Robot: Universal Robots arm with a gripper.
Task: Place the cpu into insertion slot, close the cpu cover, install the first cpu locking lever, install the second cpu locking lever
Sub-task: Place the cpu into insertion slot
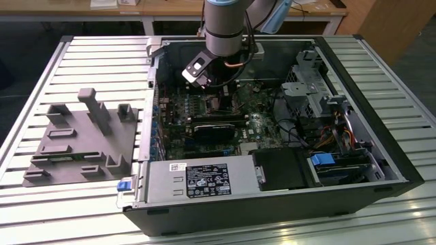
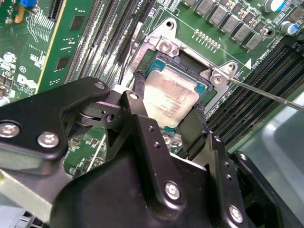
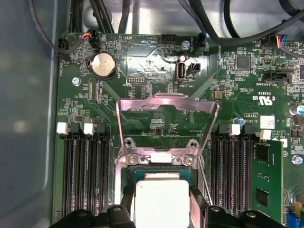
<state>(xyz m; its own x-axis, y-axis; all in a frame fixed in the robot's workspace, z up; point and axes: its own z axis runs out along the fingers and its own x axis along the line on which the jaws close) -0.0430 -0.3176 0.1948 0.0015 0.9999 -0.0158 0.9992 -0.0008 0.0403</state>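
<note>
The two black, angular fingers (image 2: 137, 111) are pressed against opposite edges of the cpu (image 2: 171, 95), gripping it between them. The cpu is a flat square with a dull, brushed silver-grey top. It lies in the insertion slot (image 2: 187, 61), whose dark square rim frames it just past the fingertips; whether the chip is fully seated cannot be told.

Beyond the fingers, in the first wrist view, the cpu cover (image 3: 166, 100) stands swung open. It is a thin, shiny metal frame with a large square window showing the green motherboard (image 3: 228, 80) behind it. A slender wire lever (image 2: 266, 92) runs out from the slot's corner, away from the fingers. Long black ribbed memory slots (image 3: 88, 175) lie to either side of the fingers.

In the exterior view the grey cylindrical arm (image 1: 225, 25) reaches down into the open black computer case (image 1: 272, 214) on a slatted metal bench (image 1: 89, 56).
</note>
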